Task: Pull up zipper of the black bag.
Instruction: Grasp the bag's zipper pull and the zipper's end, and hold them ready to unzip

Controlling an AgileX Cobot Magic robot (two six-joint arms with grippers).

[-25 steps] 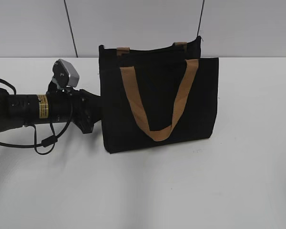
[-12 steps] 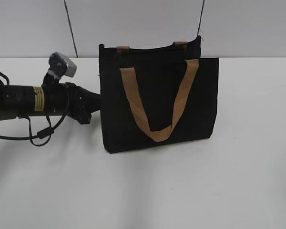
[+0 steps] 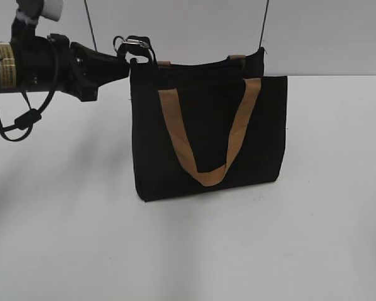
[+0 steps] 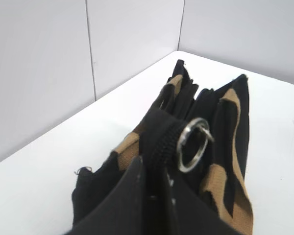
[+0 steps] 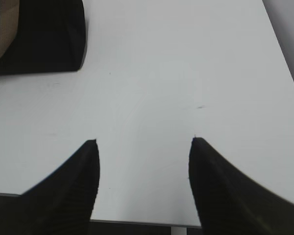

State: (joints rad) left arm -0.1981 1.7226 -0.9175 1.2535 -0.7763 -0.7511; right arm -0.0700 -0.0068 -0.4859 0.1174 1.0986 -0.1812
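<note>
I had the black bag (image 3: 208, 128) standing upright on the white table (image 3: 238, 251), just in front of the grey back wall (image 3: 194, 28), with one tan handle (image 3: 203, 135) hanging in a loop down its front face. My left gripper (image 3: 126, 61) reached in from the left at the bag's top left corner. In the left wrist view its two dark fingers (image 4: 137, 191) sat close together around the bag's top edge, right where the zipper (image 4: 191, 145) lay, but I could not tell whether they actually pinched the zip line or the fabric. The zipper's silvery ring stood up just past the fingertips, at the near end of the black zip line; from the exterior view the same ring (image 3: 133, 45) showed above the bag's corner. A yellow label (image 3: 7, 66) wrapped the left arm; its print was too small for me to read. My right gripper (image 5: 143, 147) hovered with its fingers spread wide over bare table, well apart from the bag, whose corner (image 5: 44, 34) showed at the upper left of that view.
</note>
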